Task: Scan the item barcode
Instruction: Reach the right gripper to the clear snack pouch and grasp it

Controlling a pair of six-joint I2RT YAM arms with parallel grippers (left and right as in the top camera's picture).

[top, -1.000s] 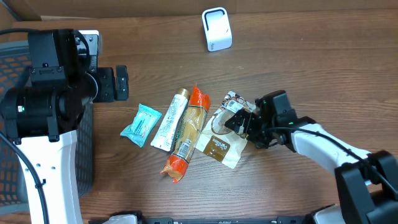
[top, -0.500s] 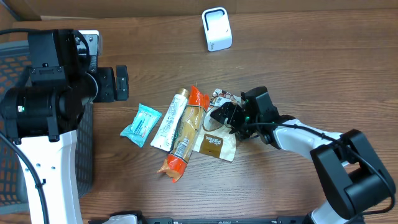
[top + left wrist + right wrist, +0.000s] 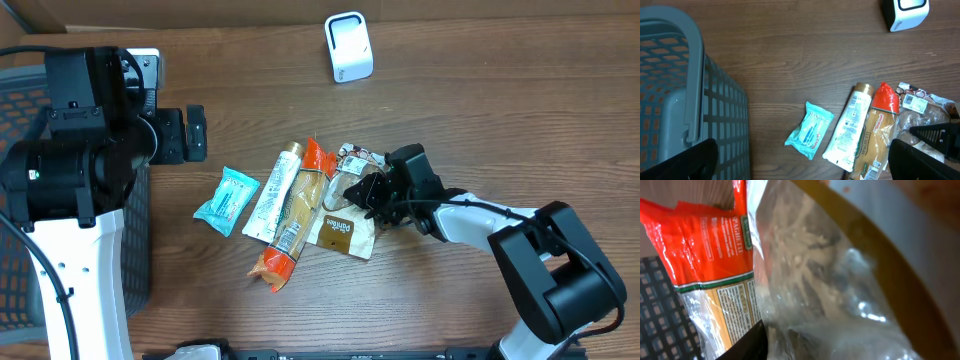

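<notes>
Your right fingers [image 3: 372, 190] rest on the clear bag [image 3: 345, 212] at the middle of the bench [image 3: 520, 110], at 3 o'clock of the orange pack [image 3: 710, 255] marked "SPAGHETTI". You cannot tell whether they grip it. Your left fingers [image 3: 925, 157] gape wide at 9 o'clock.

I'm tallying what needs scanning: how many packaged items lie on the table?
4: a blue packet at the left, a white tube beside it, an orange spaghetti pack next, and a clear-and-brown bag at the right gripper. More could hide under the overlap.
</notes>
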